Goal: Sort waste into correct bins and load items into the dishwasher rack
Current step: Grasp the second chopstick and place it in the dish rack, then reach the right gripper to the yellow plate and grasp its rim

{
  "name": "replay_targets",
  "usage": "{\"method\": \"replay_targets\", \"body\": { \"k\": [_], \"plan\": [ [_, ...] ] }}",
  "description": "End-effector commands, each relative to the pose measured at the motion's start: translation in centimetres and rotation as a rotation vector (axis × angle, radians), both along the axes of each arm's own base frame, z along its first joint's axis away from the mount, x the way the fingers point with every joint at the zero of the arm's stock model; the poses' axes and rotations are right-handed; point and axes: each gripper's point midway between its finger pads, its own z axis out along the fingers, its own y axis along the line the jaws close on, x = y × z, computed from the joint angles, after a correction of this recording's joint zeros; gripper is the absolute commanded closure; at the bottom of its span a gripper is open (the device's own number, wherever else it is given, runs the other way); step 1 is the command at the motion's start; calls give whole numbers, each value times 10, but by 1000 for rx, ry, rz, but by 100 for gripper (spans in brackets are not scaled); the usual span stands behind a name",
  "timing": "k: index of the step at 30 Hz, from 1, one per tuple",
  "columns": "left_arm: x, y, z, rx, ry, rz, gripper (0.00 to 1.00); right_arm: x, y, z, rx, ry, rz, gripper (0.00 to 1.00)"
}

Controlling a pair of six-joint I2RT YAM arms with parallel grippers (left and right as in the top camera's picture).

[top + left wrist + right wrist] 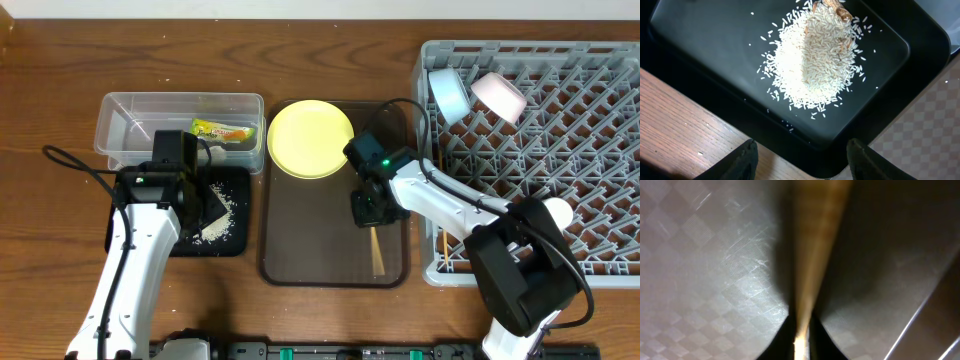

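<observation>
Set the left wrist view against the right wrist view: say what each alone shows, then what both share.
Left wrist only: the rice heap lying in the black tray, a strip of wooden table, and the left gripper with its tips spread apart. Right wrist only: a blurred chopstick pinched in the right gripper. Both: the checkered surface of the brown serving tray.

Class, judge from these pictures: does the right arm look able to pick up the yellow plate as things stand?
Probably not yet. The right gripper is shut on a chopstick over the brown tray, so its jaws are taken. The plate lies close beside it, uncovered; nothing else blocks the way.
</observation>
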Motion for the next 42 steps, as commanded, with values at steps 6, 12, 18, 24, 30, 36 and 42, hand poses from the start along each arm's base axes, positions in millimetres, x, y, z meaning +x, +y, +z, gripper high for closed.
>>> {"method": "replay_targets", "body": {
  "k": [6,12,18,24,30,36,42],
  "plan": [
    [-1,5,2,18,-4,14,40,1,1,10,6,-9,-16,99],
    [-1,5,2,18,-5,14,40,18,-4,66,89,-140,6,99],
    [-1,5,2,18,-5,14,40,30,-34,131,149,-307,9,99],
    [-1,5,2,18,-5,14,40,31,-99,143,48,-309,-111,99],
    [-1,5,2,18,-5,14,39,26,-131,127,-7,-227,-124,99],
    [-1,5,2,18,-5,14,40,25,-134,110,-28,-167,-121,96],
    [-1,5,2,18,-5,14,40,27,-133,107,-29,-162,-121,75]
  ]
}}
